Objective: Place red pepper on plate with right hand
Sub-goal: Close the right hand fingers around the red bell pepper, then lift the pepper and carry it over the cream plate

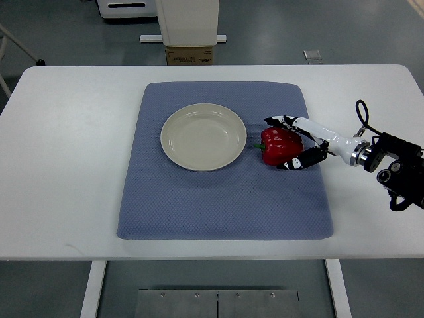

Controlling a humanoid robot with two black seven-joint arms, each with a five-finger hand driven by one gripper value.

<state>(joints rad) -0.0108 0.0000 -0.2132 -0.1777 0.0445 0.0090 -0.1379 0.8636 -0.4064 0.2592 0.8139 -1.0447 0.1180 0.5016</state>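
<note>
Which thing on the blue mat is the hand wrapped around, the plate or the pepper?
The red pepper; the right hand cups it, while the plate sits bare, apart to its left.

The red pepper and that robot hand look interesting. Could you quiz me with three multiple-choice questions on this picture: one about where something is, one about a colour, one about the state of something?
1. Where is the red pepper?
A. On the plate
B. On the blue mat, right of the plate
C. On the bare white table

2. What colour is the plate?
A. Cream
B. Black
C. Green

3. What is the right hand doing?
A. Resting flat, far from the pepper
B. Holding the plate
C. Fingers curled around the pepper

Answers:
1. B: the pepper sits on the blue mat, just beside the plate's right rim.
2. A: the plate is a pale cream and holds nothing.
3. C: fingers wrap the pepper above and below, while it is still off the plate.
</note>
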